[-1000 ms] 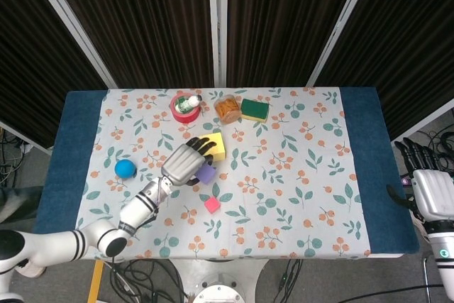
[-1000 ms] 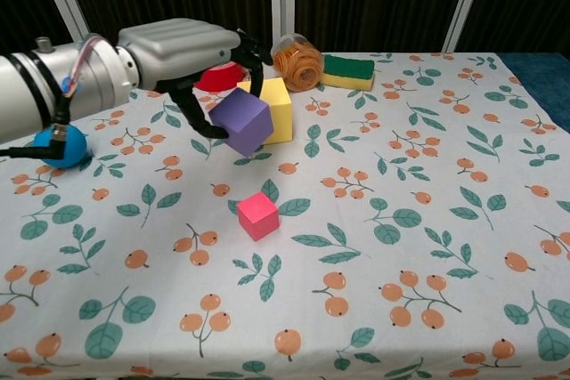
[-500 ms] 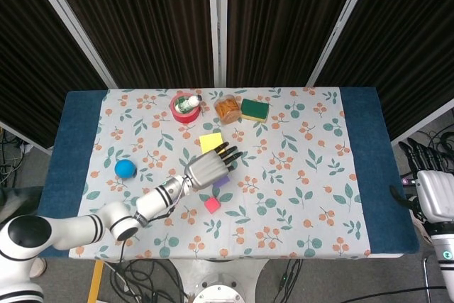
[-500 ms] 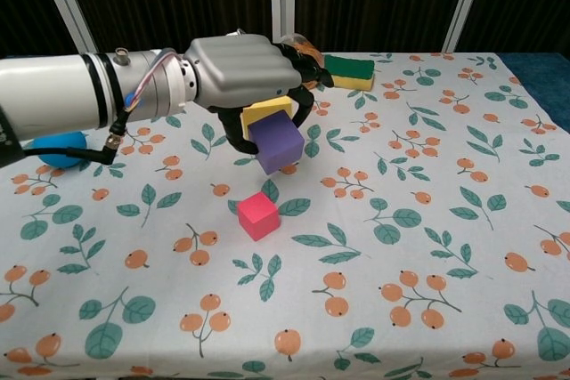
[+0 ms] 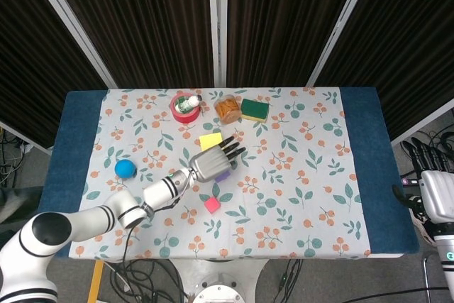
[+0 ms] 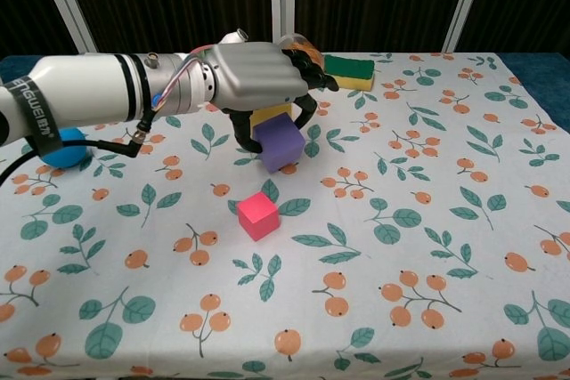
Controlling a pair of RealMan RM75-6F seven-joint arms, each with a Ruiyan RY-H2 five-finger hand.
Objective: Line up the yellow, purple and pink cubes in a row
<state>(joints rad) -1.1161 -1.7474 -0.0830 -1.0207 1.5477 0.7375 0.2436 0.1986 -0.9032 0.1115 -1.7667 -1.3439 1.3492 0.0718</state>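
Centre of the frame, the left hand (image 6: pixel 254 82) grips the purple cube (image 6: pixel 282 141) from the side, just in front of the yellow cube (image 5: pixel 210 140) and up from the pink cube (image 6: pixel 258 214). At the head view's right edge the right hand (image 5: pixel 434 188) waits off the table; it's open and empty

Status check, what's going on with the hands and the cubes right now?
Left hand grips purple cube, between yellow cube and pink cube. Right hand idle off the table edge, holding nothing. Nothing in the way.
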